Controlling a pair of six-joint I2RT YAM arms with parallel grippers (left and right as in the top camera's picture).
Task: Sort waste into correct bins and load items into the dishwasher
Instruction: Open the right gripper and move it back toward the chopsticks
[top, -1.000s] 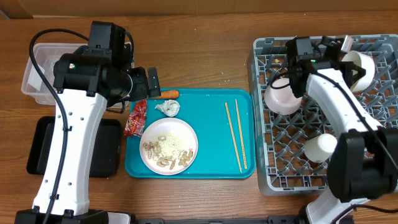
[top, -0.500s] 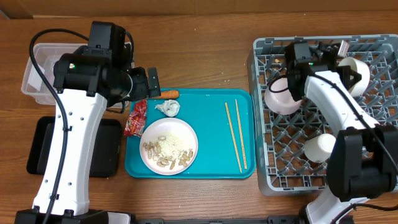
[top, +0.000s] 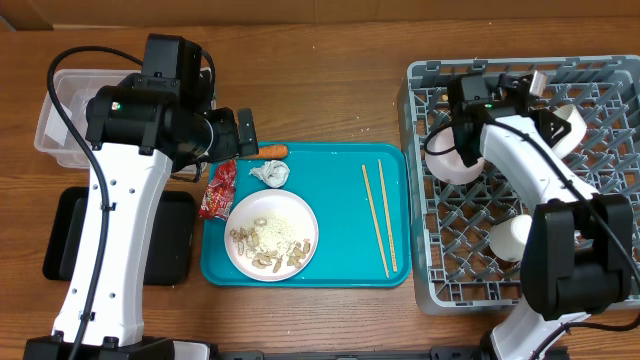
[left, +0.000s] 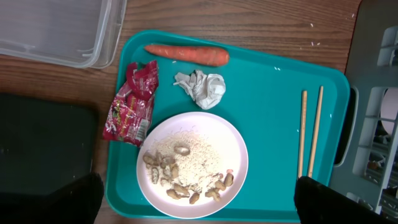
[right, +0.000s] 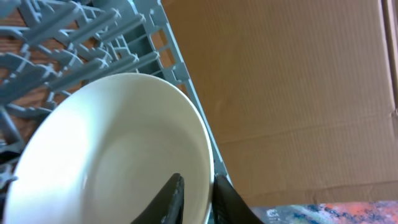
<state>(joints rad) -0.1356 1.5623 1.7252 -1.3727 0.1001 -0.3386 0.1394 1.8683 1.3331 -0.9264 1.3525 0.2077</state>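
My right gripper (right: 196, 199) is part open at the rim of a white bowl (right: 112, 155) over the grey dish rack (right: 81, 43); from overhead it (top: 545, 100) is at the rack's (top: 470, 270) far side with that bowl (top: 572, 125). My left gripper (left: 199, 202) is open above the plate (left: 233, 146) of scraps (left: 180, 174). A carrot (left: 186, 54), a red wrapper (left: 130, 102), a tissue (left: 202, 87) and chopsticks (left: 311, 130) lie on the teal tray (left: 273, 93). The clear tub (top: 65, 110) and black tray (top: 180, 240) sit at the left.
Another white bowl (top: 447, 155) leans in the rack's left part and a third white vessel (top: 510, 238) stands lower down. The rack's upright pegs surround the bowl at my right gripper. A brown cardboard wall (right: 298, 93) rises behind the rack.
My right gripper has moved left and slightly toward me with the bowl, which is now more hidden under the arm. The left arm has not moved.
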